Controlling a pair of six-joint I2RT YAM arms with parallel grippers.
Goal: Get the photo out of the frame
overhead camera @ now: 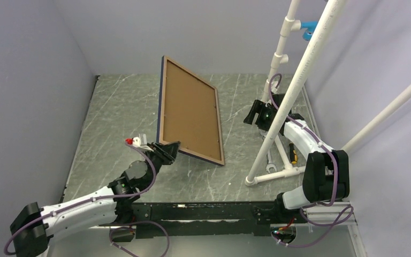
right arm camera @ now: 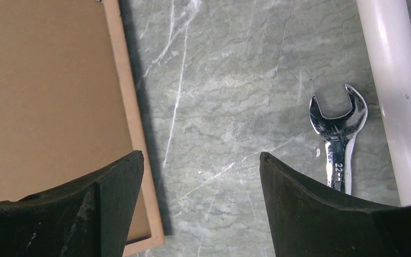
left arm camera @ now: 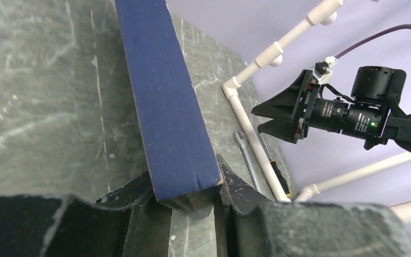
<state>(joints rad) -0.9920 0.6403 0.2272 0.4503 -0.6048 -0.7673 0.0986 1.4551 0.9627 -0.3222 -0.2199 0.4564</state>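
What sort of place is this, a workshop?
Most likely a robotics lab test cell: a left arm and right arm bolted at the edge of a stone-patterned table, plain walls boxing it in, and a white pipe stand rising at one side.

Matt navy-painted frame [left arm camera: 166, 96] with dull brown board back; shiny metal wrench [right arm camera: 338, 150].

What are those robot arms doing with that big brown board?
The left claw pinches a corner of the frame, holding it tilted up off the table with its brown back showing. The right claw hangs open beside it, above a wrench, holding nothing. Nothing seems to be out of the frame yet.
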